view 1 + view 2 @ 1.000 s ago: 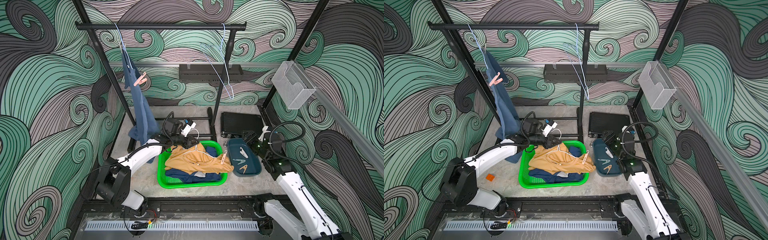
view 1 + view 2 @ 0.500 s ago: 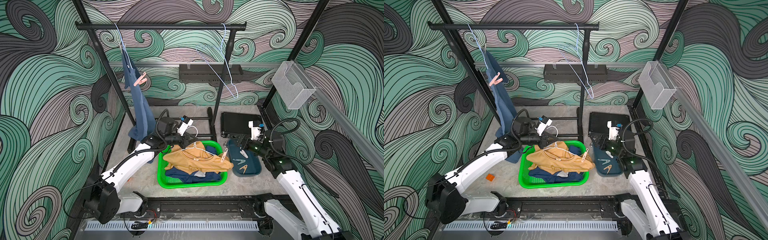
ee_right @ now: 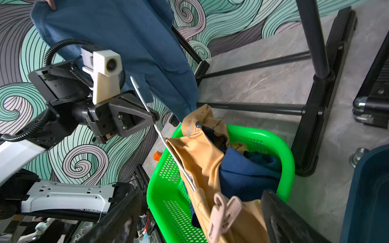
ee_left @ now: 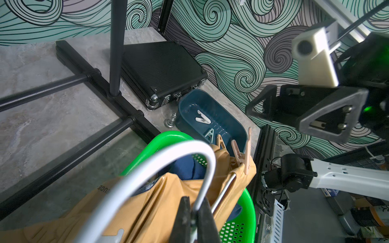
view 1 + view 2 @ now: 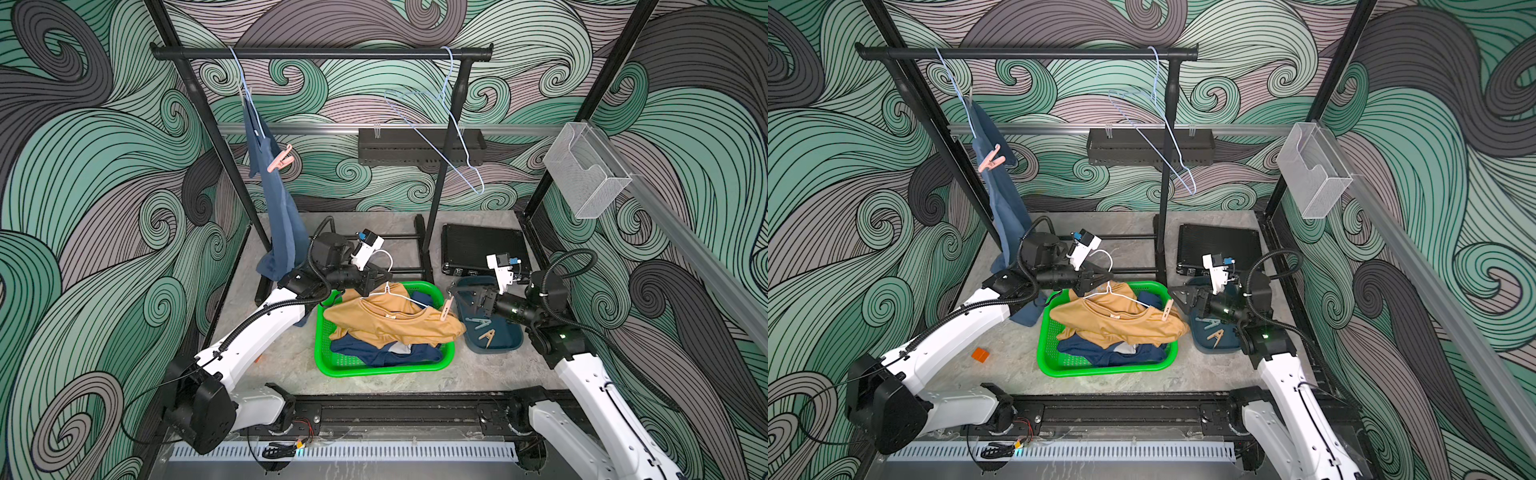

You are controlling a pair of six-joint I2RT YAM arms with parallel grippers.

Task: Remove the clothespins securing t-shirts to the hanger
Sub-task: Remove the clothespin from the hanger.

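The left hand (image 4: 194,212) is clamped on the neck of a white hanger (image 4: 168,156), whose hook curves close to the lens. A mustard shirt (image 4: 147,210) hangs on it over a green basket (image 4: 249,210), with a pale pink clothespin (image 4: 242,156) clipped at the shoulder and a navy shirt (image 4: 189,168) beneath. Beyond, a teal bin (image 4: 227,117) on the bench (image 4: 52,117) holds a white clothespin (image 4: 202,120), a pale teal clothespin (image 4: 210,133) and a tan clothespin (image 4: 220,141). The right hand (image 4: 273,117) hangs near the bin, jaws wide apart.

My left pincer (image 5: 386,279): matt black plastic — thin white hanger (image 4: 172,153) smooth, mustard-tan t-shirt (image 5: 395,322) matt cloth, green perforated basket (image 5: 374,371) glossy plastic.
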